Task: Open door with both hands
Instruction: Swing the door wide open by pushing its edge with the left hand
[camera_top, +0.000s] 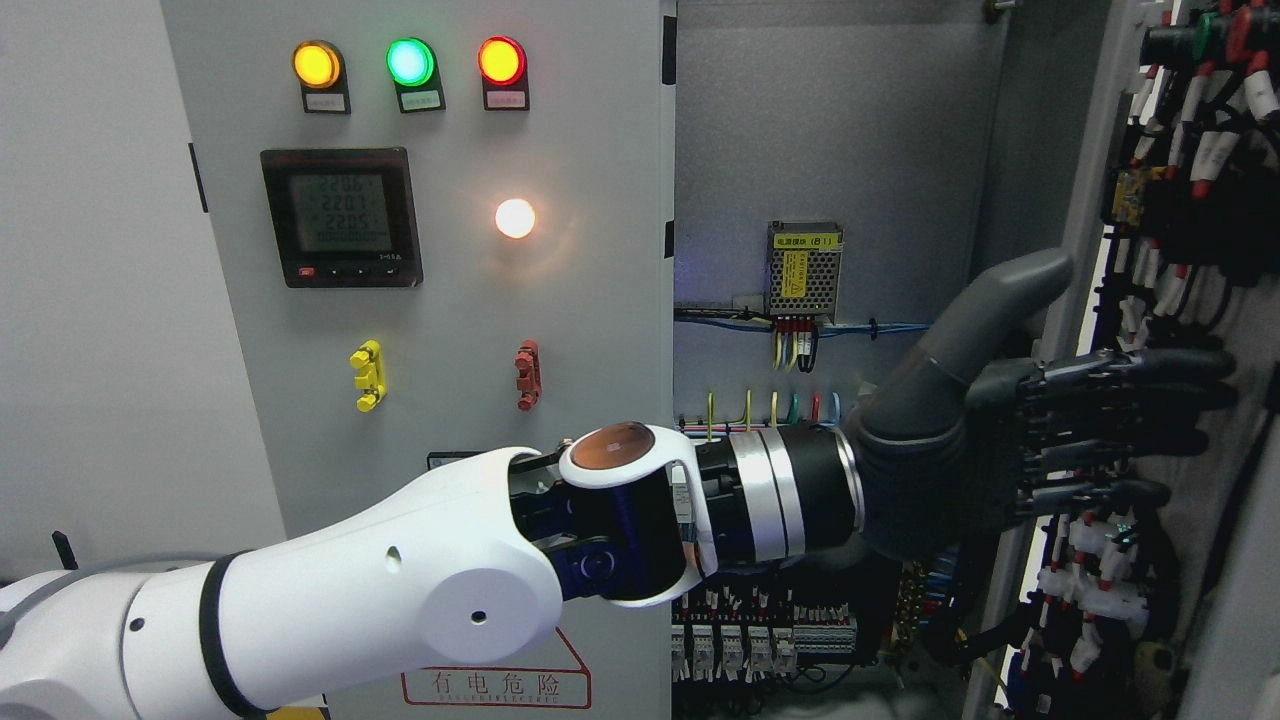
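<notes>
Door (1100, 300) at the right is seen swung open, with its edge running down from the upper right toward the bottom, and its inner face, full of wiring (1190, 150) and white connectors (1090, 580), is turned toward the camera. The left hand (1040, 440) is reached across from the lower left on a white arm (380, 590), and it is held at this edge. The four dark fingers (1120, 400) are stretched out nearly straight and laid flat over the inner face of the door; the thumb (1000, 290) is raised up and apart from them. Nothing is closed inside the hand; it is only pressed or rested against the door, and whether the fingertips hook the edge cannot be told.

Between the open door and the left door (430, 300) the cabinet interior (830, 130) is exposed, with a small power supply (803, 270) on the grey back plate and terminal rows (760, 640) low down. Free room is seen in the upper part of this opening, above the wrist. The left door is closed, and four lamps (410, 62), a meter (340, 215) and a warning label (500, 685) are carried on it.
</notes>
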